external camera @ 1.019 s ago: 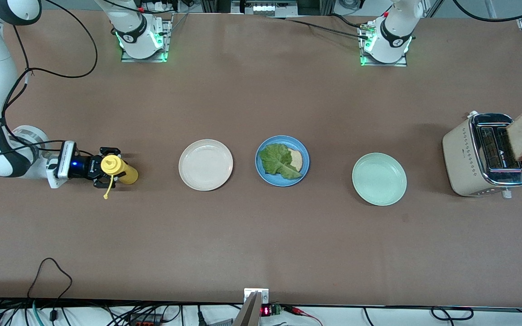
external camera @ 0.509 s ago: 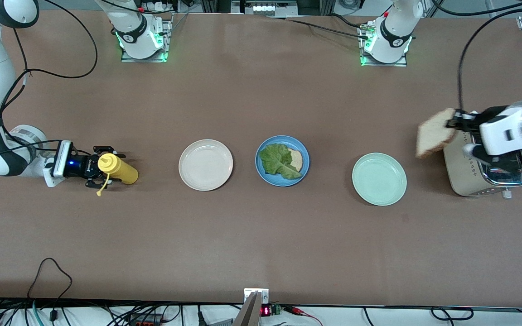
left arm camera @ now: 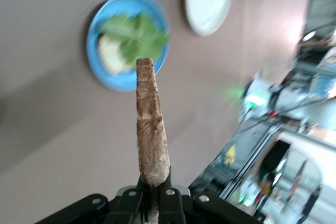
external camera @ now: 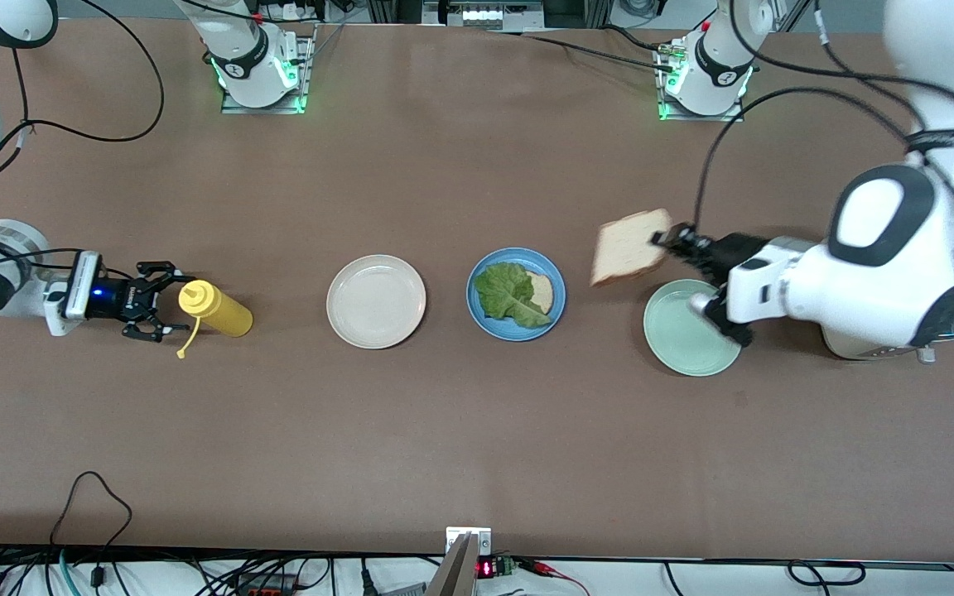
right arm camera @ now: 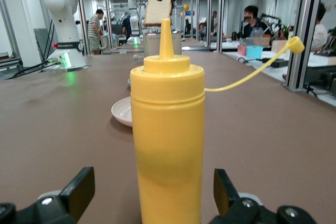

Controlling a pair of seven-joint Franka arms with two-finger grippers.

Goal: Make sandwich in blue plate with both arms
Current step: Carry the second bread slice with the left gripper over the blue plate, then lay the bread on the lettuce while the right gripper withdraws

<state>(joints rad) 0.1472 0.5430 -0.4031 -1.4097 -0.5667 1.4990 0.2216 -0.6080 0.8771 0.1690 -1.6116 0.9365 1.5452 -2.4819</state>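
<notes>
The blue plate (external camera: 518,334) sits mid-table with a bread slice (external camera: 541,290) and a green lettuce leaf (external camera: 506,294) on it. My left gripper (external camera: 666,238) is shut on a second toasted bread slice (external camera: 630,257), held in the air over the table between the blue plate and the mint-green plate (external camera: 684,343). In the left wrist view the held slice (left arm camera: 151,129) shows edge-on in the gripper (left arm camera: 155,190), with the blue plate (left arm camera: 126,82) and lettuce (left arm camera: 136,38) past it. My right gripper (external camera: 150,312) is open and empty beside a yellow squeeze bottle (external camera: 214,308).
A cream-white plate (external camera: 376,300) lies between the bottle and the blue plate. The toaster (external camera: 866,352) at the left arm's end is mostly hidden by the left arm. In the right wrist view the upright bottle (right arm camera: 167,145) stands between the open fingers (right arm camera: 79,187).
My left arm has carried the bread slice from over the toaster toward the blue plate. My right gripper has drawn back off the yellow bottle toward the right arm's end.
</notes>
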